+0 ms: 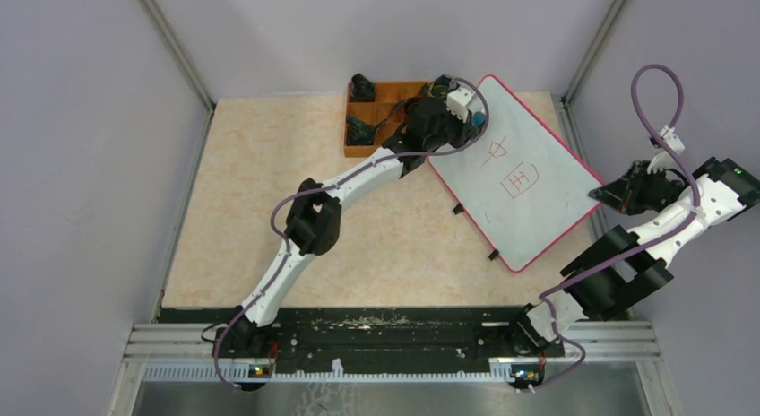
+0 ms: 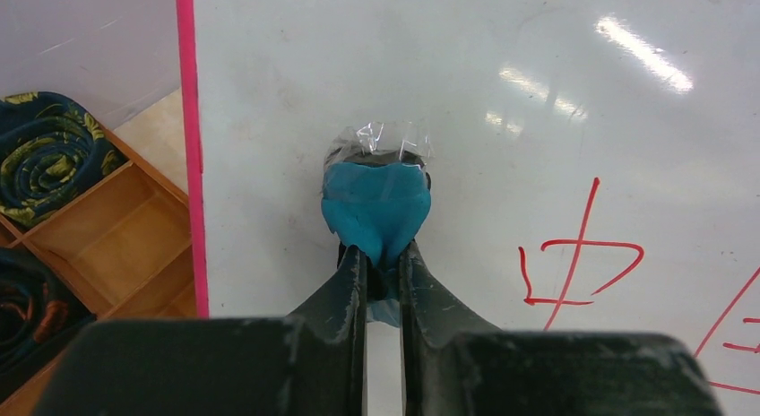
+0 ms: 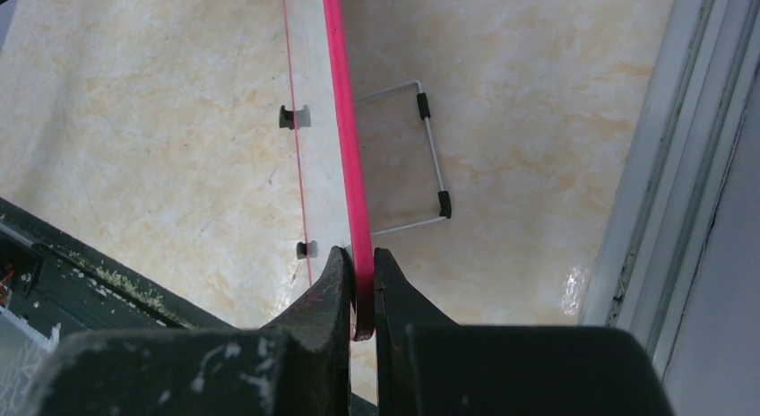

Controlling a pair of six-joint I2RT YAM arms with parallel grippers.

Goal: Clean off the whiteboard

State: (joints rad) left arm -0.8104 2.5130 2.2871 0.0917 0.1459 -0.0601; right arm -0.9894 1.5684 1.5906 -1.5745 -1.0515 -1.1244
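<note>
While the left gripper [image 2: 384,255] is pinching a teal wiping pad [image 2: 376,205] against the whiteboard [image 1: 547,210], the red marks [image 2: 578,259] are lying to its right in the wrist view.
Board is sitting right of centre in the top view, long axis running upper left to lower right; left arm is stretching far out, nearer the marks; right gripper [image 3: 361,259] is clamping the red rim [image 3: 343,120], jaws nearly together.

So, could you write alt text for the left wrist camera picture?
The left end effector pinches a small blue eraser against the whiteboard, left of red handwritten marks. A wooden compartment tray lies past the board's edge.
</note>
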